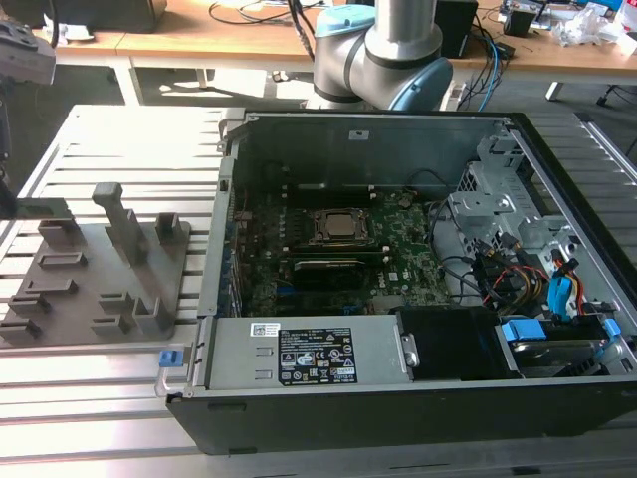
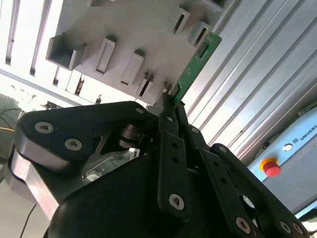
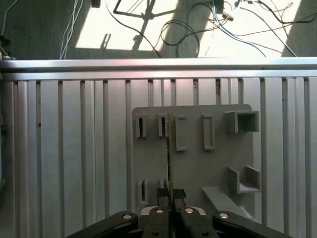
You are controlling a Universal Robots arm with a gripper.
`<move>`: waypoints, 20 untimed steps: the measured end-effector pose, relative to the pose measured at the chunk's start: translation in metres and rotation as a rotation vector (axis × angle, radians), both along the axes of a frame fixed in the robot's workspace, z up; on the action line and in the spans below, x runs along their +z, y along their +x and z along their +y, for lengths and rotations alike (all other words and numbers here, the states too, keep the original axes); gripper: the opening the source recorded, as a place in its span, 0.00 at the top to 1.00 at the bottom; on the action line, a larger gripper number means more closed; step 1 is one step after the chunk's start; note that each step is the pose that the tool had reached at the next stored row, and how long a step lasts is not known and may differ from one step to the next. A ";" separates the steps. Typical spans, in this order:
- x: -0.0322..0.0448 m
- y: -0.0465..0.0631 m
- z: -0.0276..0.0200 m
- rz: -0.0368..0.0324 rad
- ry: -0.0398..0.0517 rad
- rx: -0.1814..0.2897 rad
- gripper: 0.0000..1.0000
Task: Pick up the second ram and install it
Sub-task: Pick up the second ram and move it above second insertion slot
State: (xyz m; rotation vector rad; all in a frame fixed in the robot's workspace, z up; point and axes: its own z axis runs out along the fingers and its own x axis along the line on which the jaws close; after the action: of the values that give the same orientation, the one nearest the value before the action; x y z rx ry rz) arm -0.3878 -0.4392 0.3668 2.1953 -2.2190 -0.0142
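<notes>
In the second wrist view, the lower end of the second ram (image 2: pixel 195 62), a thin green circuit-board stick, is hidden between the black metal fingers (image 2: pixel 169 134) of the gripper (image 2: pixel 172 98), which clamp it. In the first wrist view it shows edge-on, so its chips cannot be told. There the gripper, cut by the picture's edge, covers the near rim of the grey plastic holder tray (image 3: pixel 198 168).

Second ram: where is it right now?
In the second wrist view the second ram is clamped at one end in the gripper, over the grey holder tray.
</notes>
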 end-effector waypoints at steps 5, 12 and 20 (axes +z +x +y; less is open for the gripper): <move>0.0177 0.000 0.0001 0.0000 0.0001 0.000 0.86; 0.0327 0.000 0.0002 0.0000 0.0000 0.000 0.86; 0.0570 0.000 0.0006 -0.0001 0.0001 0.000 0.86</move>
State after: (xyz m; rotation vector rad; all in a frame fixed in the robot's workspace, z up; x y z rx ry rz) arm -0.3878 -0.4386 0.4238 2.1953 -2.2191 -0.0142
